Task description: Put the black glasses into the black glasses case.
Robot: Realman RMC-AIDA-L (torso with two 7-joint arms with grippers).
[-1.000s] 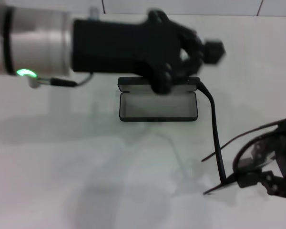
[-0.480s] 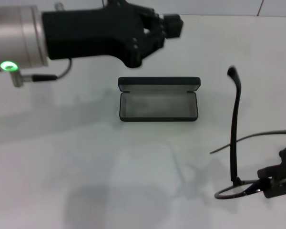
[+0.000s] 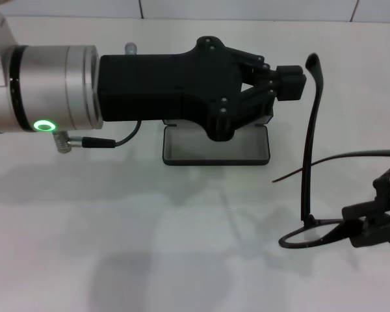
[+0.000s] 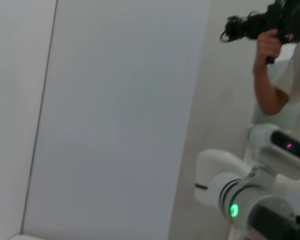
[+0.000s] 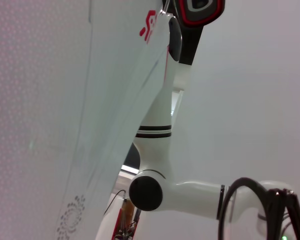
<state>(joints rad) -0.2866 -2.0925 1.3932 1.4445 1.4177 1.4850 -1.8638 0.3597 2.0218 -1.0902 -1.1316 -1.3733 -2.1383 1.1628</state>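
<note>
While the broad white counter (image 3: 149, 247) carries the work, the carrying step looks to be in hand: the glasses are lifted but not yet in the case. Largest in the head view is the left arm, silver-cuffed with a green ring light, reaching across so that its black left claw (image 3: 287, 73) hangs above the flat rectangular black glasses case (image 3: 216, 151); its fingers look drawn narrow and hold nothing. That case lies open on the counter, grey lining up, its lid hidden behind the arm. Near the right edge, the black right claw (image 3: 370, 224) grips the thin black-framed round-lensed glasses (image 3: 309, 231) by the front, clear of the counter, one temple standing straight up and the other reaching sideways, well apart from the case. I judge the next move needs the left arm clear of the case and the temples folded or levelled before lowering. No lettering can be read on the case; the right wrist view shows only partial red marks.
</note>
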